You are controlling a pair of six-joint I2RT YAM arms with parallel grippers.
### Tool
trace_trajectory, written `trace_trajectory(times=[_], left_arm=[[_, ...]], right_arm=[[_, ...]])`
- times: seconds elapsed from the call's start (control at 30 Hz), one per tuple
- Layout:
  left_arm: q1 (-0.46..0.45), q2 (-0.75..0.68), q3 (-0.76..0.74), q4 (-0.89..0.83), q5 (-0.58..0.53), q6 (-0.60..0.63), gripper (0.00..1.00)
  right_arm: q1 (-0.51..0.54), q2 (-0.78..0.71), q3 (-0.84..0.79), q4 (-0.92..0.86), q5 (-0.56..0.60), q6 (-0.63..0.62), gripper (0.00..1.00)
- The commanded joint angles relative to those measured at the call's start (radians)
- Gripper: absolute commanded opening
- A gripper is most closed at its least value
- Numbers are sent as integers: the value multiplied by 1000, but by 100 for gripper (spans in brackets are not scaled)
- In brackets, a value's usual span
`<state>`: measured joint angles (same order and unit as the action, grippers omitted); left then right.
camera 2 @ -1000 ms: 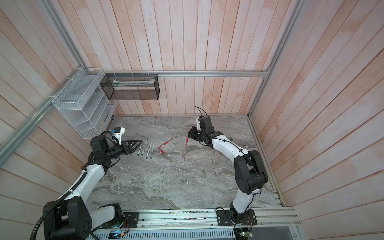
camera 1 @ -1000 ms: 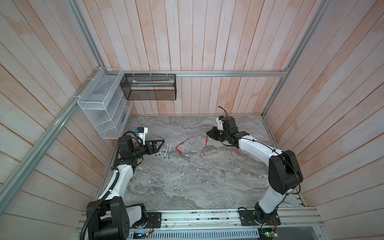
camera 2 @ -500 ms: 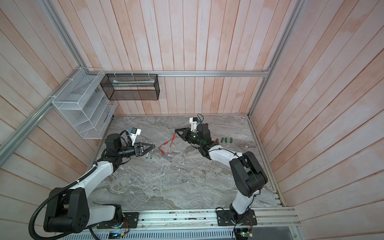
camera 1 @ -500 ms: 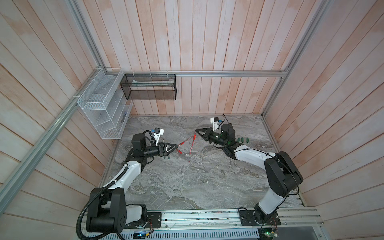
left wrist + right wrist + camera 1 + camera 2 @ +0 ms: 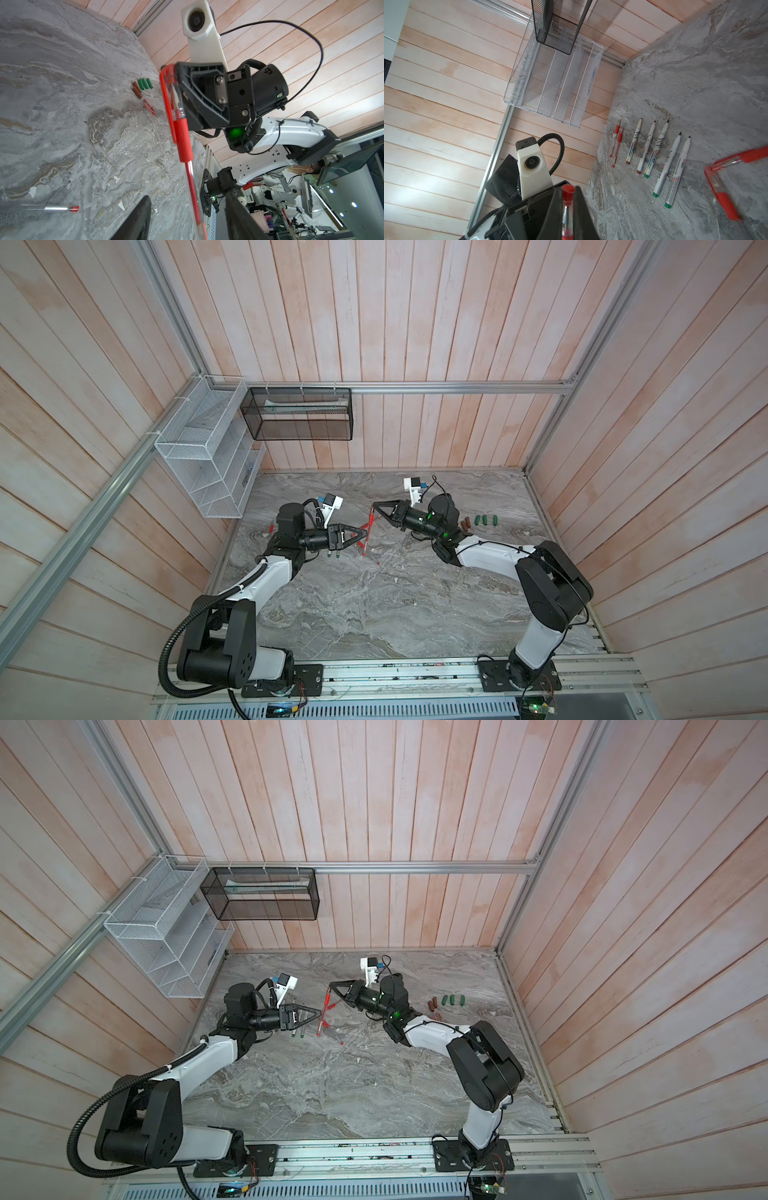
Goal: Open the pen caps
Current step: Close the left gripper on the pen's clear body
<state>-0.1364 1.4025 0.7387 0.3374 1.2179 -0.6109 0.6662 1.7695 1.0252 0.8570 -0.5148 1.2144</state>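
Caps (image 5: 485, 520) on table (image 5: 395, 605), right side.

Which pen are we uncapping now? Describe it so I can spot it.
Look over the back half of the marble table. The red pen held there, cap end in the right end effector, is the only one lifted off the surface.
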Motion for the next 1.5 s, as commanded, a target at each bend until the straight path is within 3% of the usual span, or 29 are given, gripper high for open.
trace_trajectory(times=[0.0, 0.1, 0.27, 0.43, 0.5, 0.67, 0.8, 0.97, 1.23, 1.47], left_arm=[[-8, 13, 34, 56, 28, -38, 56], [-19, 25, 31, 62, 28, -32, 52], [-20, 14, 41, 13, 14, -6, 32], [-20, 6, 44, -36, -4, 38, 0], [-19, 3, 45, -56, -13, 61, 0], [-19, -4, 63, -160, -37, 169, 0], [-19, -8, 45, -120, -25, 151, 0], [-19, -10, 59, -150, -31, 161, 0], [-19, -5, 53, -137, -31, 150, 0], [-20, -6, 48, -135, -32, 153, 0]], right_arm=[[16, 17, 2, 72, 6, 14, 0], [29, 42, 26, 68, -6, 5, 0], [32, 46, 35, 72, -2, 3, 0], [32, 41, 43, 60, -13, -3, 0], [30, 30, 38, 59, -7, -9, 0], [31, 16, 59, -75, 7, -57, 18], [42, 28, 60, -98, 12, -64, 24], [51, 38, 68, -106, 6, -62, 24], [53, 51, 84, -125, -1, -67, 8], [55, 63, 102, -129, -17, -61, 6]])
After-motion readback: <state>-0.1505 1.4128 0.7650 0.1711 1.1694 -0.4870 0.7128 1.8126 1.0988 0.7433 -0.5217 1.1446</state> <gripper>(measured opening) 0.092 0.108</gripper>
